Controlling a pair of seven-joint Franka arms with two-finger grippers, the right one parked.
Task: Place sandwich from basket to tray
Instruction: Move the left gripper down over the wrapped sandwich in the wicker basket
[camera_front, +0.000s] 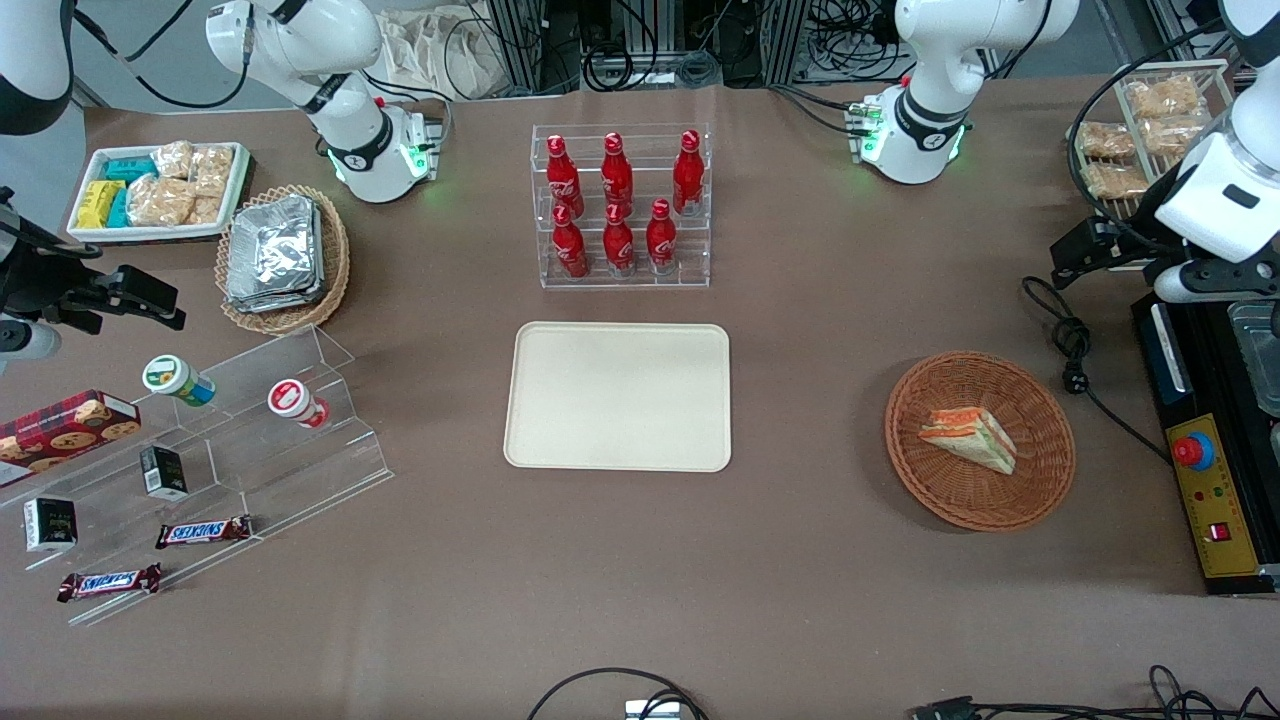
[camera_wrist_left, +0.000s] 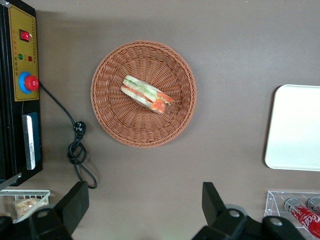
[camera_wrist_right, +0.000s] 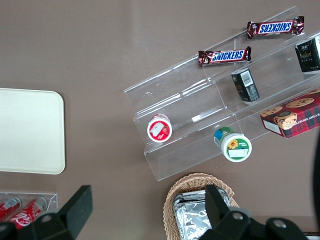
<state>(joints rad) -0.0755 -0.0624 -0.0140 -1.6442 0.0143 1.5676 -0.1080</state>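
The left arm (camera_front: 1225, 190) was clad in glossy white shells with black bands at its joints, and black cables ran along it. Its rounded white base (camera_front: 915, 125) carried a black ring with a small logo and glowed green at the sides. The gripper (camera_wrist_left: 142, 212) was matte black, with two wedge-shaped jaws set wide apart and round screw bosses at their roots.

Sandwich (camera_front: 968, 437) (camera_wrist_left: 146, 94) lying flat in orange-brown wicker basket (camera_front: 1040, 400) (camera_wrist_left: 115, 65); cream tray (camera_front: 618, 395) (camera_wrist_left: 295, 127) apart, bare
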